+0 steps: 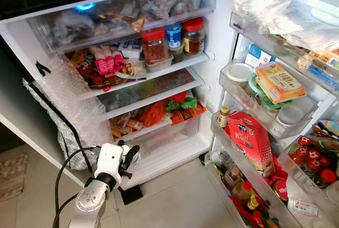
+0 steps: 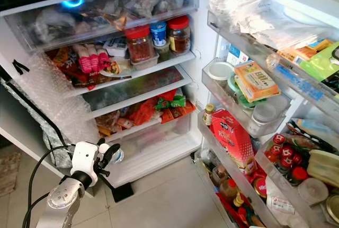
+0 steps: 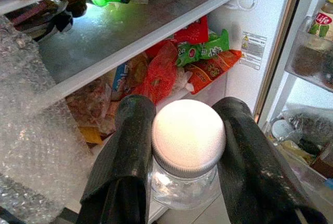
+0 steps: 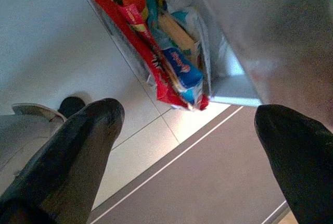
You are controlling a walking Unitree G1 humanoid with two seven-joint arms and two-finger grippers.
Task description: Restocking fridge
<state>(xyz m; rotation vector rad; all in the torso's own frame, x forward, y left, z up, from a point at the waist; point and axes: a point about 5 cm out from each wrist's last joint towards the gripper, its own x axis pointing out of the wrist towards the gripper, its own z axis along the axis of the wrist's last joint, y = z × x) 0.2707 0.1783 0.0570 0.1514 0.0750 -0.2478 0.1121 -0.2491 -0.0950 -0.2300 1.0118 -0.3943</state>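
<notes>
Because the left gripper pinches the small clear jar only at its neck, just under the white lid, the smooth glass could slip or swing as the arm lifts, and it might knock the shelf edge or catch the bubble wrap hanging beside it. In my judgement a tilt at the wrist would cause that. The left arm reaches up from low in front of the fridge, jaws closed on the jar, which sits below that shelf edge, near the bottom drawer. The right gripper hangs idle, jaws wide apart, over the floor.
</notes>
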